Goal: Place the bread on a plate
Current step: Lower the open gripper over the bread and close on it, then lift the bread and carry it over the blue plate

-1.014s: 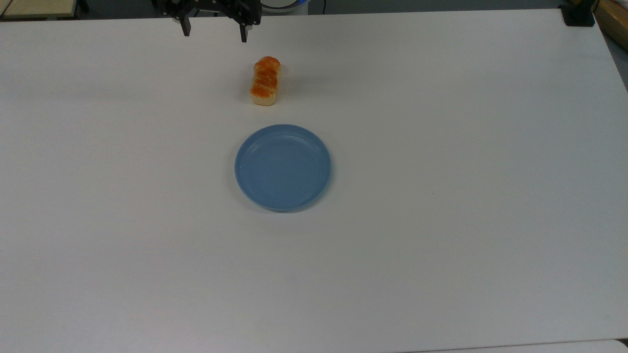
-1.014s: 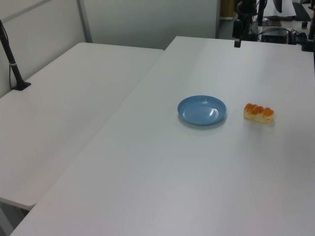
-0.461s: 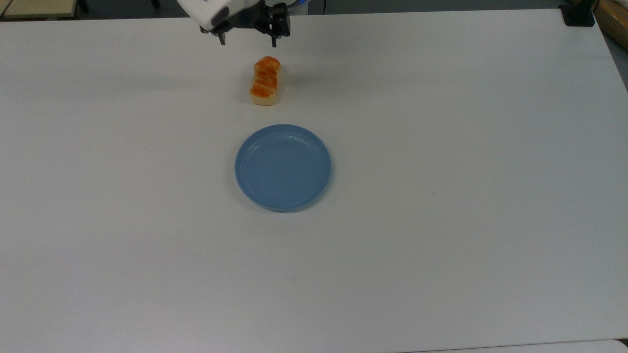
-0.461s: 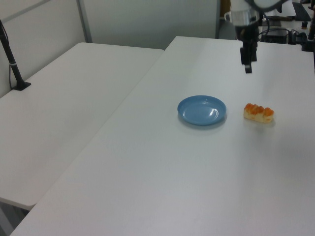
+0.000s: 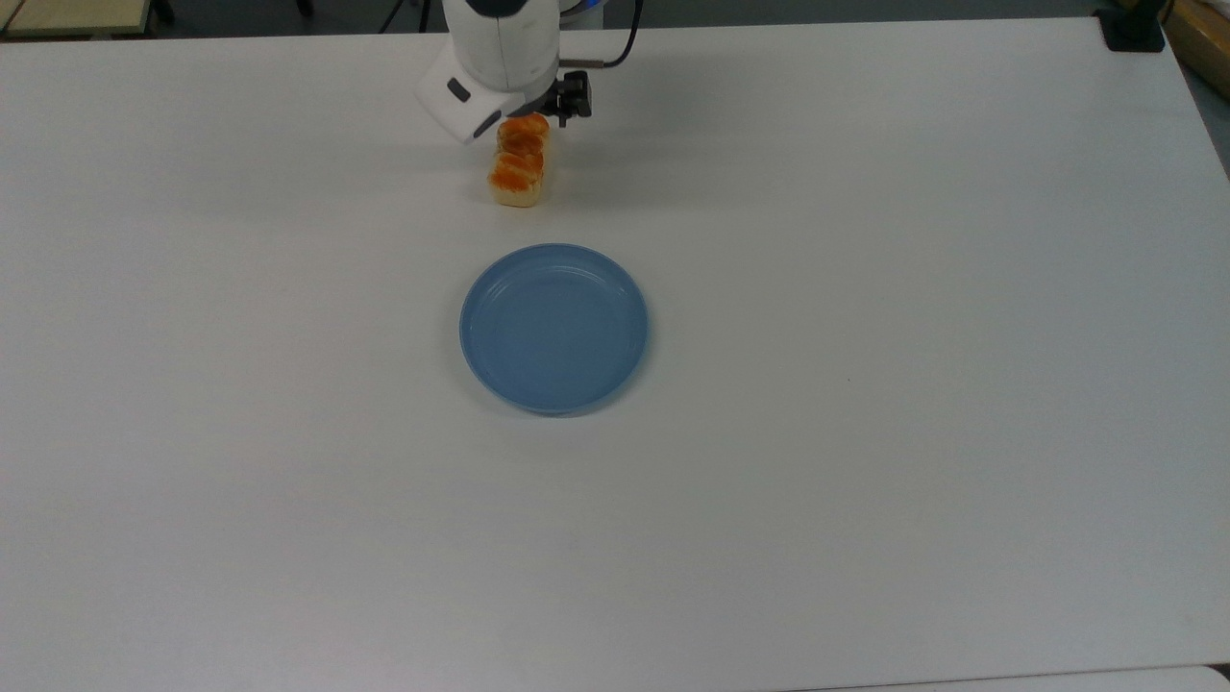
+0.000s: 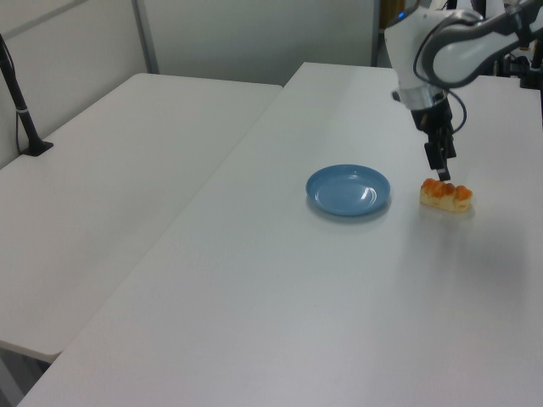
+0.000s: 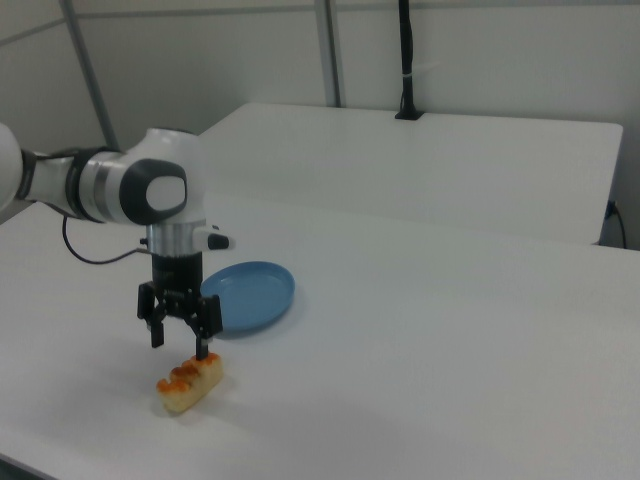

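The bread (image 5: 519, 169), a small loaf with an orange-brown top, lies on the white table beyond the plate in the top view. The round light-blue plate (image 5: 554, 329) sits bare near the table's middle. In the right view my gripper (image 7: 179, 345) hangs open just above the bread (image 7: 190, 382), fingers pointing down, over the end nearest the plate (image 7: 250, 295). One fingertip (image 7: 202, 350) is close to the loaf's top; whether it touches I cannot tell. In the left view the gripper (image 6: 442, 168) stands right over the bread (image 6: 446, 195). The white wrist (image 5: 490, 72) covers the loaf's far end in the top view.
A black clamp (image 5: 1132, 29) sits at the far right corner in the top view. A second white table (image 6: 119, 178) adjoins on the left view's left, with a black pole (image 6: 21, 110) on it. Wide bare tabletop (image 5: 865, 432) surrounds the plate.
The arm has come in from the table's far edge and lowered until the gripper is over the bread. Its fingers stayed open. Bread and plate have not moved.
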Tool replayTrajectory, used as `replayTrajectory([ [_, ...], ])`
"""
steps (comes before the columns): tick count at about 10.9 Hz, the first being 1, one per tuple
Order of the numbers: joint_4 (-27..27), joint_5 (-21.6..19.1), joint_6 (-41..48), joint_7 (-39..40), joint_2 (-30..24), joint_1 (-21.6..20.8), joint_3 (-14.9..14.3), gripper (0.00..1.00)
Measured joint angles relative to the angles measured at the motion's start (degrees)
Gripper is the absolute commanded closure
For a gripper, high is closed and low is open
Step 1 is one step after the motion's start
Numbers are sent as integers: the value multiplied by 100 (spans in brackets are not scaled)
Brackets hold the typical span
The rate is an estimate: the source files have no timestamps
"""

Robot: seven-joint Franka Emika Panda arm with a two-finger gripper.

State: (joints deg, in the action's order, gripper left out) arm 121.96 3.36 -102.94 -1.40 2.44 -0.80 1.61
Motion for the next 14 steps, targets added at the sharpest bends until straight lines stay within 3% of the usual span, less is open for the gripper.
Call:
replayTrajectory([
  [1, 138, 99, -207, -58, 103, 0, 0, 0],
  [2, 229, 185, -383, -131, 214, 0, 0, 11],
  [5, 307, 370, -748, -470, 510, -52, 15, 69],
  [6, 307, 407, -817, -550, 577, -106, 18, 78],
  [9, 211, 427, -829, -615, 540, -156, 19, 78],
  [11, -254, 405, -439, -615, 390, -155, 19, 78],
  [14, -1341, -348, -105, -586, 279, -144, 19, 77],
])
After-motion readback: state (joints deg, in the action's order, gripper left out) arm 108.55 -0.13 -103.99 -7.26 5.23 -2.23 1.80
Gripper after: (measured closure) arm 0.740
